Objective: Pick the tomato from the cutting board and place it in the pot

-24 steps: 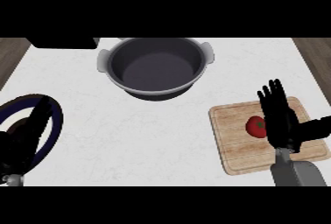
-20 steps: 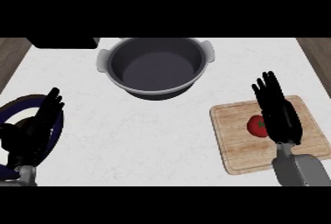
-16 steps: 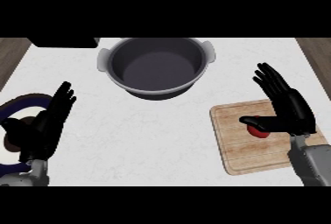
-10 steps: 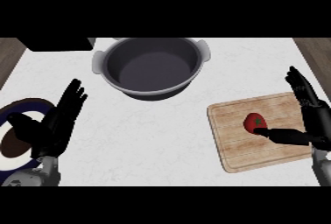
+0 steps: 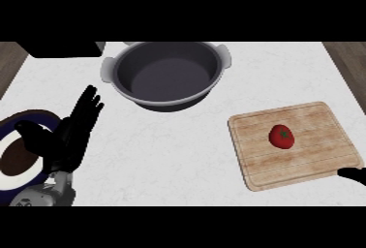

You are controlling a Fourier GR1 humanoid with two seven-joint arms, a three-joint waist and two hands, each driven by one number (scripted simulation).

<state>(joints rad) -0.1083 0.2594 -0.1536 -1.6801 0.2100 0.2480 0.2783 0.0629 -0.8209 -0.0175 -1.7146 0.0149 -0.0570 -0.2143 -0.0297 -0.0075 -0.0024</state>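
Lying alone near the middle of the one board [image 5: 297, 144], a single tomato [image 5: 282, 136] is seen, untouched. One empty pot [image 5: 167, 73] is set at the counter's far side. The left hand [image 5: 68, 138] is held released beside one plate [image 5: 16, 160]; of the right hand [image 5: 353, 174], only a tip is shown, so its state cannot be told.

A red tomato [image 5: 282, 136] is seen on the pale wood-grained cutting board [image 5: 300, 164]; left of it, a dark grey pot [image 5: 166, 72] on white marbled counter [image 5: 178, 150].
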